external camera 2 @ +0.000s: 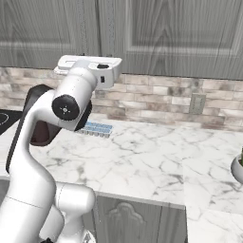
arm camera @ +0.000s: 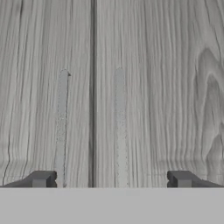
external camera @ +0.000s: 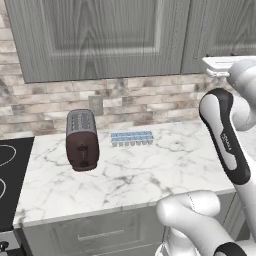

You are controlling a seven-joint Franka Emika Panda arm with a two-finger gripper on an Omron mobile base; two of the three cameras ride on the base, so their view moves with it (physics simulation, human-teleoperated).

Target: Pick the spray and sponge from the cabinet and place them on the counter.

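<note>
The grey wood-grain cabinet (external camera: 100, 35) (external camera 2: 166, 33) hangs above the counter with its doors closed. The spray and the sponge are hidden. In the hand view the cabinet (arm camera: 175, 87) is very close. A seam between two doors runs down it, with one long grey bar handle (arm camera: 62, 127) to its left and another handle (arm camera: 119, 127) to its right. My gripper (arm camera: 111, 180) is open, both handles lie between its fingertips (arm camera: 41, 179), and nothing is held. The white hand (external camera 2: 90, 66) is raised to the doors' lower edge. The white marble counter (external camera: 150, 165) lies below.
A dark toaster (external camera: 81, 140) stands on the counter's left part, with a pale blue ice-cube tray (external camera: 131, 138) beside it near the brick wall. The black stovetop (external camera: 10, 175) borders the counter on the left. A pale round vessel (external camera 2: 237, 171) sits at the far right.
</note>
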